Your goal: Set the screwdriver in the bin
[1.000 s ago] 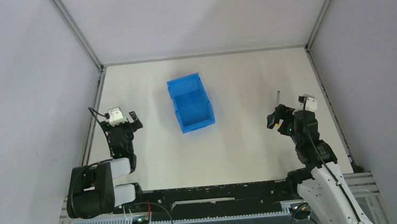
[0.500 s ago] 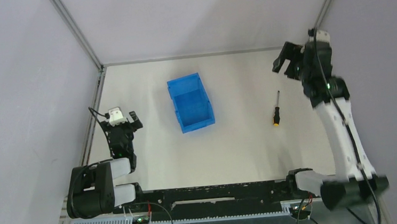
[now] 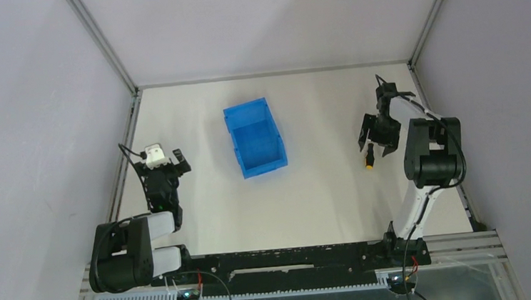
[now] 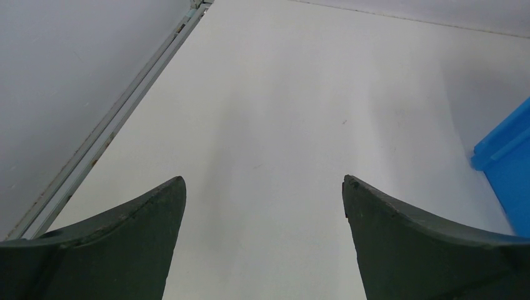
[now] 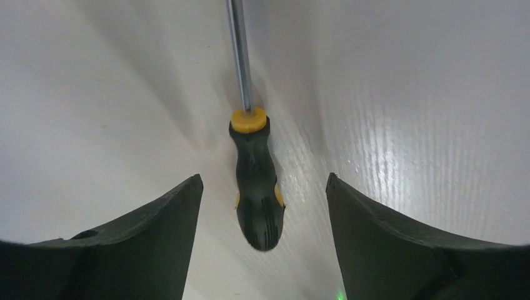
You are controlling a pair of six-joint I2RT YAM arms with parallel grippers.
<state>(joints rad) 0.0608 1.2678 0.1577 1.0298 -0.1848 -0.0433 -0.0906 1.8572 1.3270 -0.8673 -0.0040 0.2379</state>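
Note:
The screwdriver (image 5: 256, 187), black handle with yellow-orange trim and a thin metal shaft, lies flat on the white table. My right gripper (image 5: 264, 177) is open and straddles the handle, one finger on each side, without touching it. In the top view the right gripper (image 3: 376, 143) hangs over the screwdriver, and only the screwdriver's black handle and orange end (image 3: 370, 163) show. The blue bin (image 3: 254, 137) stands empty at the table's middle, to the left of the screwdriver. My left gripper (image 3: 167, 163) is open and empty at the left side.
A corner of the blue bin (image 4: 509, 169) shows at the right edge of the left wrist view. A metal rail (image 4: 112, 125) runs along the table's left edge. Grey walls enclose the table on three sides.
The right arm has swung from high at the far right corner down onto the screwdriver, jaws open around its handle. The left arm, the bin and the screwdriver have not moved.

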